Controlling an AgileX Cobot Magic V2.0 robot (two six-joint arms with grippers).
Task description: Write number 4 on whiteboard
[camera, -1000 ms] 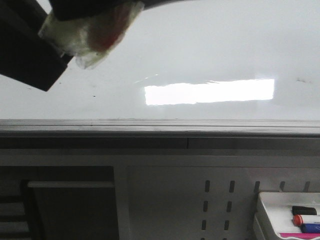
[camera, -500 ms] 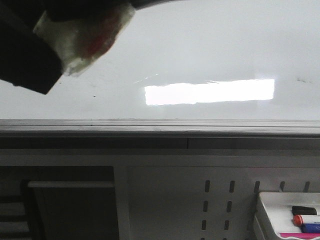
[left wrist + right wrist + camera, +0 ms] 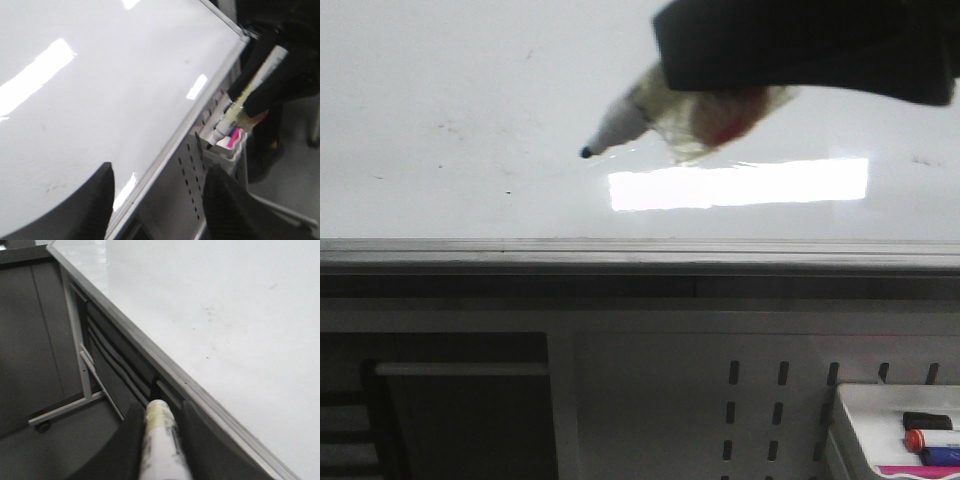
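The whiteboard (image 3: 470,80) fills the upper front view, with a bright glare patch and a grey lower rail (image 3: 640,255). It carries only faint dark smudges; no number 4 shows on it. My right gripper (image 3: 720,95) is shut on a white marker (image 3: 620,125) wrapped in tape, its black tip pointing left and down, held out clear of the board. The tip does not touch it. The right wrist view shows the marker (image 3: 160,440) between my fingers beside the board (image 3: 240,315). My left gripper (image 3: 160,200) is open and empty by the board's lower edge (image 3: 100,75).
A small white tray (image 3: 880,420) with several markers hangs on the perforated panel at the lower right, below the rail. It also shows in the left wrist view (image 3: 232,152). A dark shelf frame sits at the lower left.
The gripper with the taped marker has moved from the upper left of the board to the upper right. The marker's tip now shows, pointing left.
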